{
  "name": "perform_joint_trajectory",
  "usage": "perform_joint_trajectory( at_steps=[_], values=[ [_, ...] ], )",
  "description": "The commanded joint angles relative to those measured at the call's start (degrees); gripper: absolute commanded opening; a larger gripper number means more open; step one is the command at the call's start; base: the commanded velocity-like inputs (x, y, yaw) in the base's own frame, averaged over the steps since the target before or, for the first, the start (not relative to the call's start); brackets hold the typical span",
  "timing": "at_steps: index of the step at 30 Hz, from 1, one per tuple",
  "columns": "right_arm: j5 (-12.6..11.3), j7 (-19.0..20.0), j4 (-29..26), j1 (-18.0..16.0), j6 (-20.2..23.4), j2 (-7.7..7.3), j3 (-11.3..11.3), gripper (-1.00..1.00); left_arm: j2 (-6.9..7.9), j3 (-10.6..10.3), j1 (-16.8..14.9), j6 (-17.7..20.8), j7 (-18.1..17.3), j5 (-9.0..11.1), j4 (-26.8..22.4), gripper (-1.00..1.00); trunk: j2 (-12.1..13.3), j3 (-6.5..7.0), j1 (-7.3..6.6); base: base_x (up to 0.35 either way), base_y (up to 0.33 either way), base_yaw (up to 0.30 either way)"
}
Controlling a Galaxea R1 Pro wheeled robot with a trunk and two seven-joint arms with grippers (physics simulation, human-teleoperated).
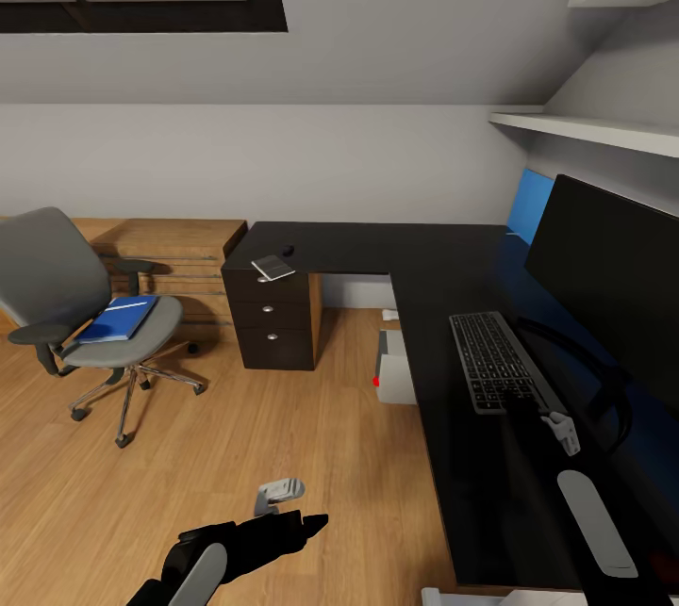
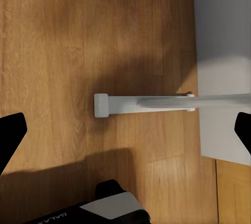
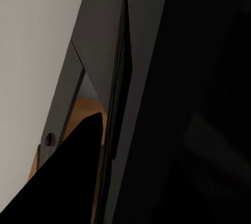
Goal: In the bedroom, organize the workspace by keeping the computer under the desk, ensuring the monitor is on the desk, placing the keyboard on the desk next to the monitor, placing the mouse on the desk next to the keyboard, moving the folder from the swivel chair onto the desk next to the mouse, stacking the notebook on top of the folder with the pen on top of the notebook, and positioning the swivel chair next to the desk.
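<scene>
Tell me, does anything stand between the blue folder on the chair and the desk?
Nothing visible does. The folder lies on the swivel chair, and only bare wood floor separates the chair from the desk.

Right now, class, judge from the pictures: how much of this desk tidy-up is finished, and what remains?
Done: the monitor sits on the desk, and the computer is beneath it. In hand: the keyboard, in the right gripper. Left: the folder still lies on the swivel chair, which stands apart from the desk; the notebook and mouse sit at the far corner.
</scene>
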Motion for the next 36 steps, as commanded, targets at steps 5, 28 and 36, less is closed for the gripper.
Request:
perform_joint_trajectory(
  at_steps=[5,28,36],
  values=[
    [-0.6,0.2,-0.1,0.0,0.4,-0.07,0.0,-1.0,0.05,-0.1,0.0,0.2,0.4,0.5,0.0,1.0,0.0,-0.06,0.0,0.0,0.0,0.0],
    [-0.4,2.7,-0.1,0.0,0.7,-0.39,-0.2,-1.0,-0.13,-0.2,0.0,0.3,0.5,0.5,-0.1,1.0,0.0,-0.06,0.0,0.0,0.0,0.0],
    [-0.4,2.7,-0.1,0.0,0.7,-0.39,-0.3,-1.0,-0.21,-0.2,0.0,0.2,0.5,0.5,-0.1,1.0,-3.2,-1.5,1.76,0.0,0.0,0.0]
  ],
)
